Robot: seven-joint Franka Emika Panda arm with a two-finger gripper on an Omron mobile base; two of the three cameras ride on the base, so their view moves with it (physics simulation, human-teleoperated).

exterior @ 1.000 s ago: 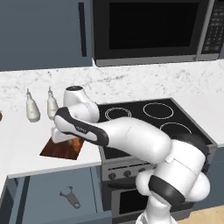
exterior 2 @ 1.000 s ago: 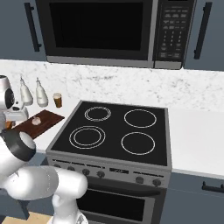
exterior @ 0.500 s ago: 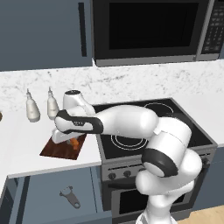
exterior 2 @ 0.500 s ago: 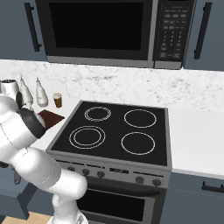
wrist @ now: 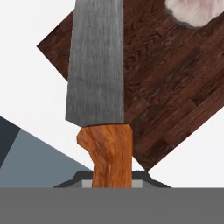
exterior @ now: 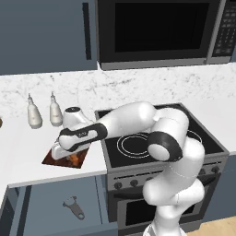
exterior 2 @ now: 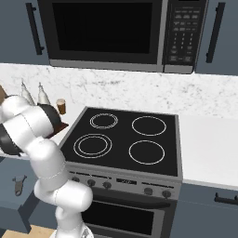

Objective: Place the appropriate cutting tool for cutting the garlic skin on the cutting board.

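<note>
White worktop [exterior: 23, 152] carries the board and bottles. Nearest, the fingers [wrist: 112, 183] are clamped on the knife [wrist: 98, 87] by its orange handle; its grey blade reaches out over the cutting board [wrist: 175, 87], with the garlic [wrist: 194, 11] lying farther ahead on that board.

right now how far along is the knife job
Done: the right tool was picked; the knife with the orange handle is gripped in the shut jaws, while the peeler lies down in the drawer. In hand: the arm holds the blade low over the cutting board, near the garlic. Left: set the knife on the board and let go.
</note>
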